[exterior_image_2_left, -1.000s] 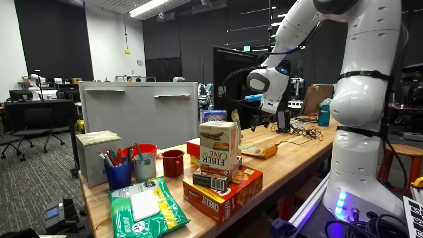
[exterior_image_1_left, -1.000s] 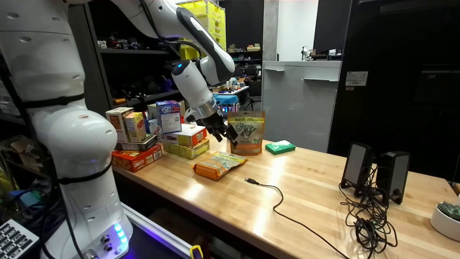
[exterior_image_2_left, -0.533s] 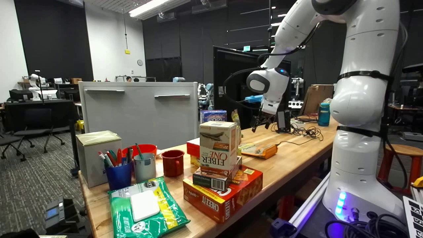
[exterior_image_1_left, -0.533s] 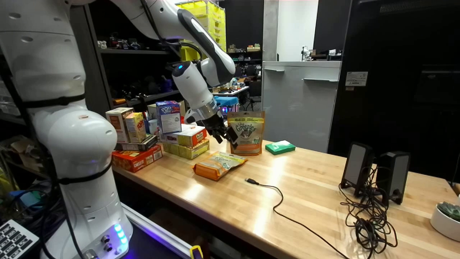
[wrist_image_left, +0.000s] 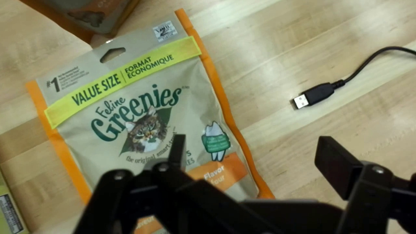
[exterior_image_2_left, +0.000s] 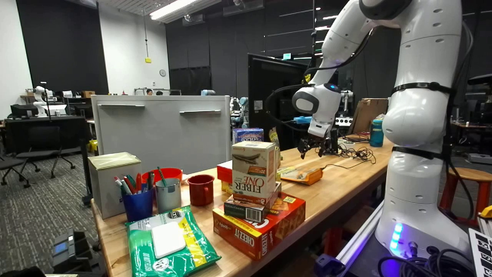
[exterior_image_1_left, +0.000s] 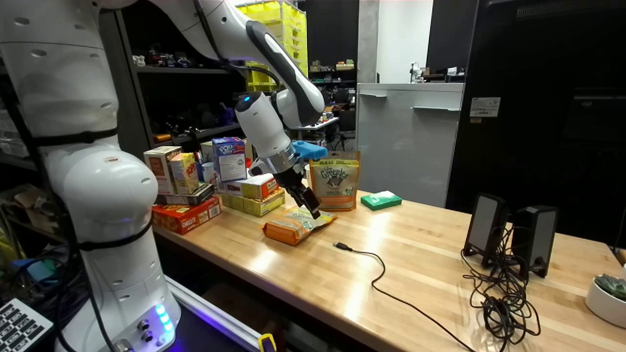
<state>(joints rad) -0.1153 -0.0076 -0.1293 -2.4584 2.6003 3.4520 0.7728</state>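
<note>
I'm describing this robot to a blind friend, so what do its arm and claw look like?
The arm is glossy white and dark grey, smoothly rounded, with black straps and cables. Blue lights glow at the base, and a bright blue piece sits by the wrist. The claw is black, with two jointed fingers ending in blocky pads.

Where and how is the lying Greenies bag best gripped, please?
Probably by its orange bottom end, the open end effector coming from above: that end stands thick off the table, while the hang-hole end looks flat and thin.
</note>
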